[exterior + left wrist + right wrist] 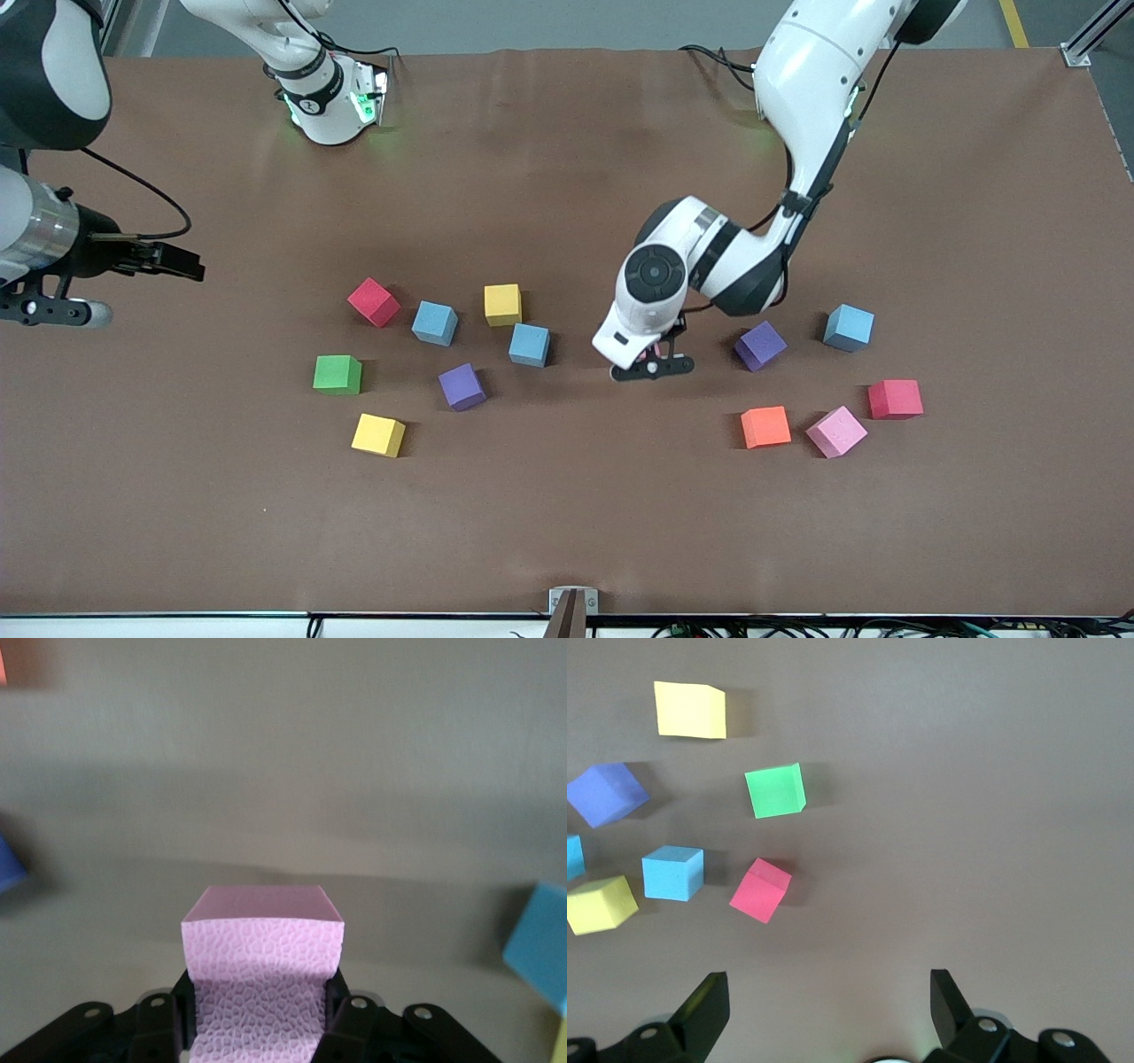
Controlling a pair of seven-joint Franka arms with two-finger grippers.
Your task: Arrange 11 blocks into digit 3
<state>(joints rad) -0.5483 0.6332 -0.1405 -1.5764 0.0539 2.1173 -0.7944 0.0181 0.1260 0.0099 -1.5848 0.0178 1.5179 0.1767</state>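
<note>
My left gripper [651, 364] is low over the middle of the table, between two loose groups of blocks. It is shut on a pink block [262, 939], which the hand hides in the front view. Toward the right arm's end lie red [373, 301], light blue [435, 322], yellow [502, 304], light blue [530, 345], purple [462, 386] and yellow [378, 434] blocks. Toward the left arm's end lie purple [760, 345], light blue [849, 327], red [895, 399], orange [765, 427] and pink [835, 431] blocks. My right gripper [168, 261] moves open over its end of the table. No digit 3 shows.
A green cube [337, 374] lies beside the purple and yellow blocks at the right arm's end. In the right wrist view the green cube [775, 789] and a red block [760, 890] sit ahead of the open right gripper [828, 992]. Brown cloth [567, 514] covers the table.
</note>
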